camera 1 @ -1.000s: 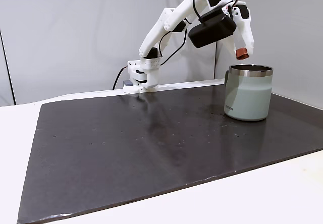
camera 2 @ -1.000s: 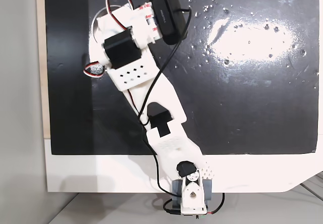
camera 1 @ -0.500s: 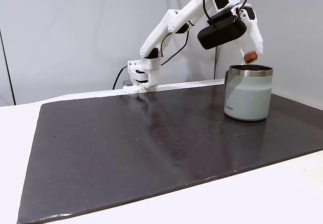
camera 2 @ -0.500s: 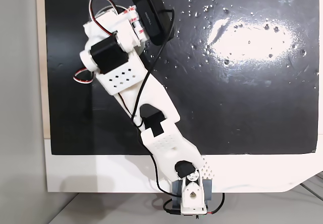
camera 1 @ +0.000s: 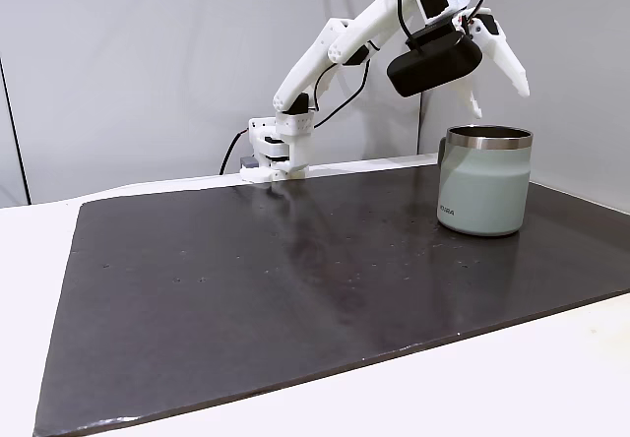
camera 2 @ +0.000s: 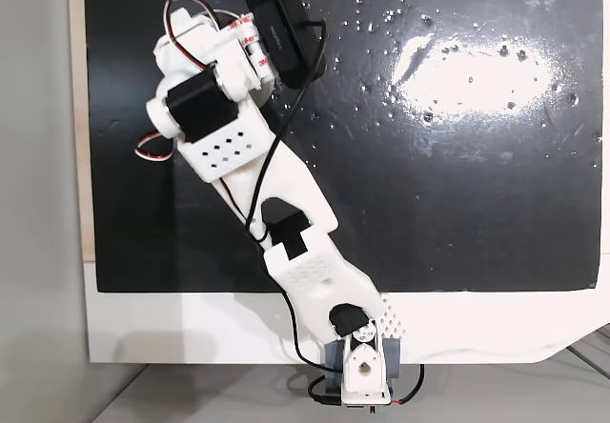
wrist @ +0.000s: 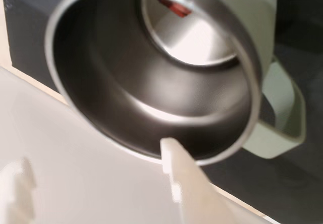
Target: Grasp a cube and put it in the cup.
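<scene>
The pale grey-green cup with a steel rim stands on the dark mat at the right in a fixed view. My white gripper hangs just above its rim, open, with nothing between the fingers. The wrist view looks straight down into the cup. The small reddish-brown cube lies on its shiny steel bottom. One white finger shows at the near rim, and the cup's handle points right. In the fixed view from above, the arm covers the cup.
A black mat covers most of the white table. The arm's base is mounted at the mat's far edge. A black camera rides on the wrist. Grey walls stand behind.
The gripper held the cube over the cup's rim, then opened. The cube has dropped into the cup, and the fingers now stand spread apart above it.
</scene>
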Robot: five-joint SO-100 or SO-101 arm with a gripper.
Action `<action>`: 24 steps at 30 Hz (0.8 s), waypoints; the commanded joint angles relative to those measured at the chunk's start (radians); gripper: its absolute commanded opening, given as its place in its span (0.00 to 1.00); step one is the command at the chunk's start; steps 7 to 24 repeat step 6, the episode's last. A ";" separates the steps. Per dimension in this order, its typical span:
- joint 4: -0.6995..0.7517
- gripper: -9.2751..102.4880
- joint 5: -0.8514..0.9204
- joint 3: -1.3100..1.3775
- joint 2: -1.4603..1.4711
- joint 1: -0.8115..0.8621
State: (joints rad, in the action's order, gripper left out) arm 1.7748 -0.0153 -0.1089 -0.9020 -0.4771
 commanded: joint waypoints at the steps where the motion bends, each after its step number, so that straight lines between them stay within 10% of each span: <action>1: 0.011 0.33 0.003 0.034 -0.051 -0.011; 24: 0.012 0.33 0.003 0.029 -0.060 -0.014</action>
